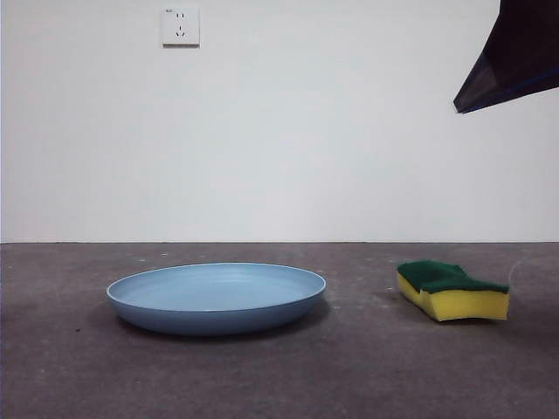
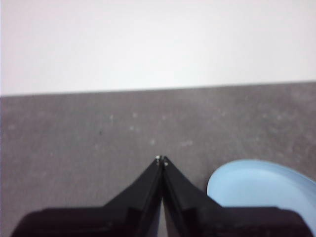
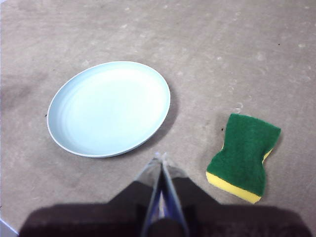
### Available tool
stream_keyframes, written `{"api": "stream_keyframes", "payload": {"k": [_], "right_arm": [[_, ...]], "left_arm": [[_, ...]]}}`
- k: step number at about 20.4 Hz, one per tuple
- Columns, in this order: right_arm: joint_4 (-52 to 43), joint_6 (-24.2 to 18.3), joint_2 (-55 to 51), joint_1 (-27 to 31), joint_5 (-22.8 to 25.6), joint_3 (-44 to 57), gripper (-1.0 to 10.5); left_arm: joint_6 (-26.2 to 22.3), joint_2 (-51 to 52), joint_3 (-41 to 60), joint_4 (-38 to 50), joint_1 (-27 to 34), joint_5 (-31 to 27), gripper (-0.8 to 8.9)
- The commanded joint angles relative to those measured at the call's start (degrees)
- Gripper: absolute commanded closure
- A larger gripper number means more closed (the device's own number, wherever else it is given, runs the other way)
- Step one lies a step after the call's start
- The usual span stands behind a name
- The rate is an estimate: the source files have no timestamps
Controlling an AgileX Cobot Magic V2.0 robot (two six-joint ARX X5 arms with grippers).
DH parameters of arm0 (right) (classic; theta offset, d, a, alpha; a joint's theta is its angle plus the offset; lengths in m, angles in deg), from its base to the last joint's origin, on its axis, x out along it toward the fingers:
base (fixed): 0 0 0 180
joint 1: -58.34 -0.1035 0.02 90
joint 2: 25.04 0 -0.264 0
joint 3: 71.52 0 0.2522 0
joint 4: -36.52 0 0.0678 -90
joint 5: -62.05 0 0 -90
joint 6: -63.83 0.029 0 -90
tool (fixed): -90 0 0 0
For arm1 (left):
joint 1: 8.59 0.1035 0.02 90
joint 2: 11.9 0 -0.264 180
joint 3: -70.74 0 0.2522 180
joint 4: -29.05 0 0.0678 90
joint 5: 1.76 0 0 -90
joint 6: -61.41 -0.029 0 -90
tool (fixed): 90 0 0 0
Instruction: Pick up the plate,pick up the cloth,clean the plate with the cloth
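Note:
The light-blue plate (image 1: 217,297) lies flat on the grey table, left of centre in the front view. The cloth (image 1: 452,291), a yellow sponge with a green scouring top, lies to its right. The right wrist view looks down on both the plate (image 3: 109,108) and the cloth (image 3: 244,155), with my right gripper (image 3: 162,159) shut and empty, high above the table between them. My left gripper (image 2: 161,160) is shut and empty too, high above the table and clear of the plate. A dark arm tip (image 1: 515,57) shows at the front view's top right corner.
A white wall with a socket (image 1: 180,26) stands behind the table. Bare grey table surface (image 1: 367,384) surrounds the plate and sponge.

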Motion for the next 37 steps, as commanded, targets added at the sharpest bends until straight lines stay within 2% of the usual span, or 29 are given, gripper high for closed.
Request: {"api": "stream_keyframes", "payload": {"k": [1,10,15,30,32,34,37], "right_arm": [[-0.3,0.4,-0.1,-0.1,0.1,0.3,9.6],[-0.3,0.3,-0.1,-0.1,0.1,0.3,9.6],[-0.3,0.4,-0.1,-0.1,0.1,0.3,9.6],[-0.3,0.3,-0.1,-0.1,0.1,0.3,9.6],[-0.2,-1.2,-0.2,-0.1,0.2,0.3,9.6],[0.1,-6.5,-1.4,-0.1,0.3,0.3,9.6],[-0.3,-11.3,-5.0,2.5,0.2,0.4,9.6]], "left_arm": [[-1.1,2.8,4.0,3.1,1.5,0.7,8.14],[-0.4,8.3,13.3,5.2,3.7,0.5,8.14],[-0.6,9.6,13.5,-2.6,4.7,-0.1,8.14],[-0.6,9.5,13.4,-2.6,4.7,0.2,8.14],[-0.6,9.5,13.4,-2.6,4.7,0.2,8.14],[-0.6,9.5,13.4,-2.6,4.7,0.2,8.14],[-0.6,9.5,13.4,-2.6,4.7,0.2,8.14]]}}
